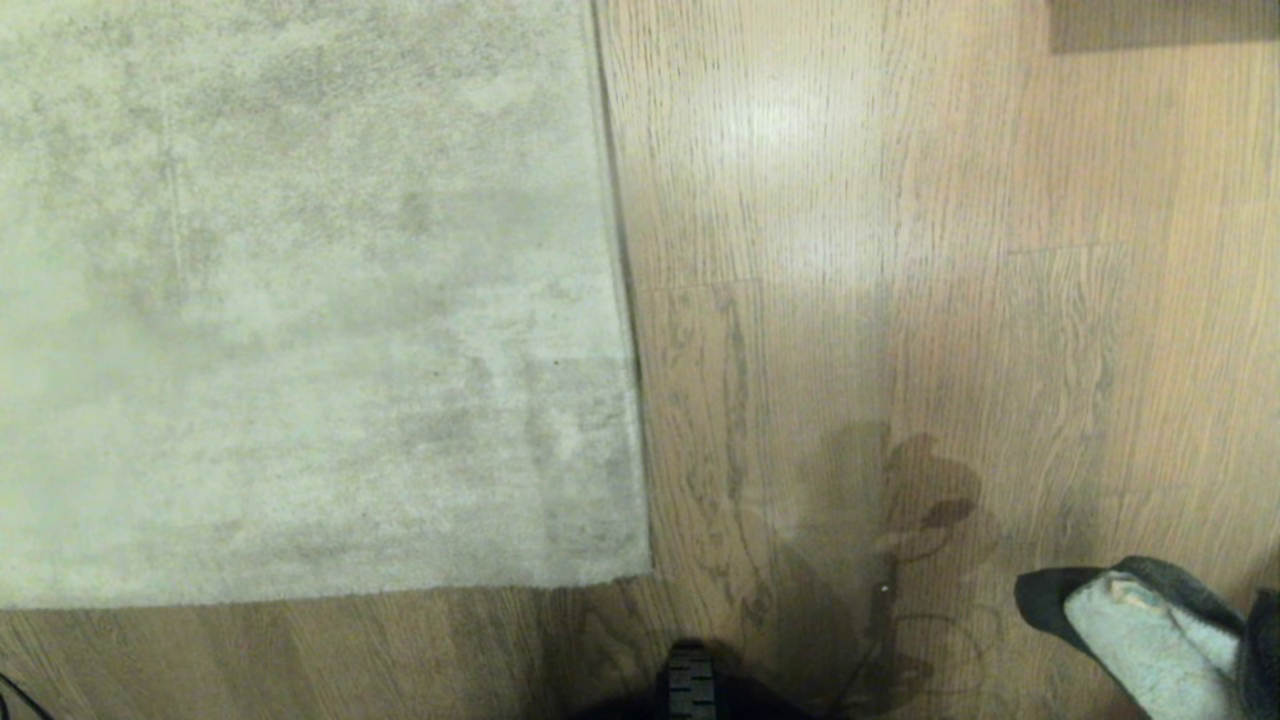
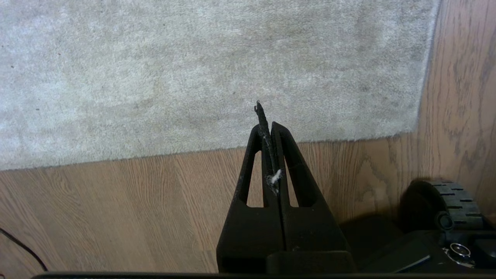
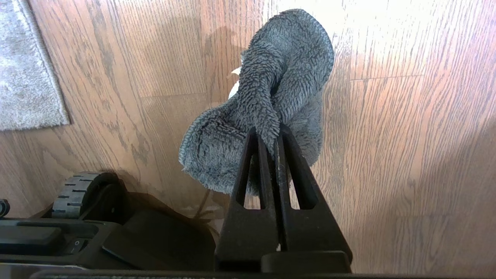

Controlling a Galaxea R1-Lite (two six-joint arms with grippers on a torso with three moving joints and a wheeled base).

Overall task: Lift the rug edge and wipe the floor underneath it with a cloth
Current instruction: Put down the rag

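I see the floor [image 1: 900, 300] of light wood planks ahead, with the pale rug lying flat on the left, its rug edge [image 1: 625, 300] running down beside bare boards. My right gripper [image 3: 267, 135] is clamped on the cloth [image 3: 271, 89], held above the planks well right of the rug. My left gripper [image 2: 267, 128] sits pressed together on a thin dark scrap near the rug's corner.

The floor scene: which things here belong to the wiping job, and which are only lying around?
For the job:
- rug edge, lying flat
- floor
- cloth, clamped in the right gripper
- left gripper, shut on a thin dark scrap, above the rug's corner

Only lying around:
- black cable on the floor
- robot's base wheel
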